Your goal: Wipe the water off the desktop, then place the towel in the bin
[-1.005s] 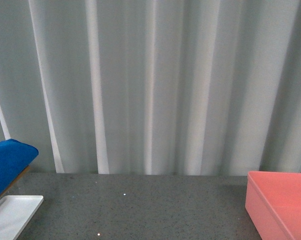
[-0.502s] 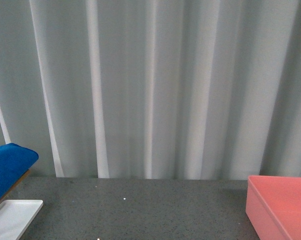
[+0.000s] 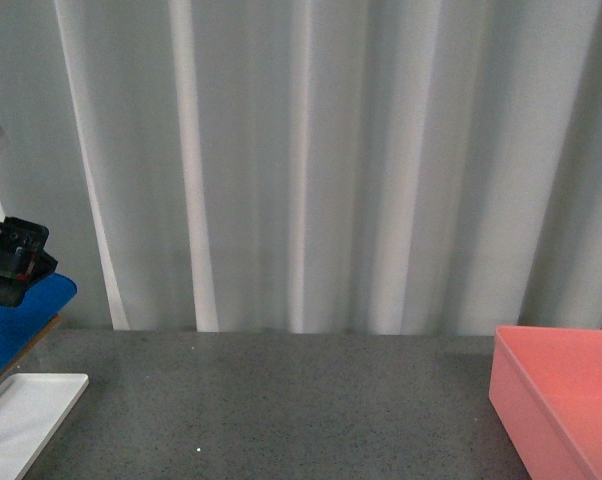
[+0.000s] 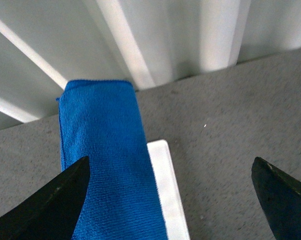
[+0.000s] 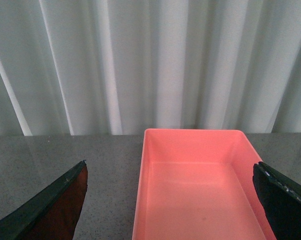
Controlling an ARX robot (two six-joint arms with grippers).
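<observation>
Towel [image 4: 103,150] lies just below our left gripper [image 4: 171,200], jaws spread wide and empty, while our right gripper [image 5: 170,200] hovers equally agape above the bin [image 5: 193,146].

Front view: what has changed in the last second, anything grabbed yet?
The left arm has come into view at the left edge, just above the towel; its gripper is open and holds nothing. The towel, tray and bin stayed put, apart from a slight shift of the whole view.
</observation>
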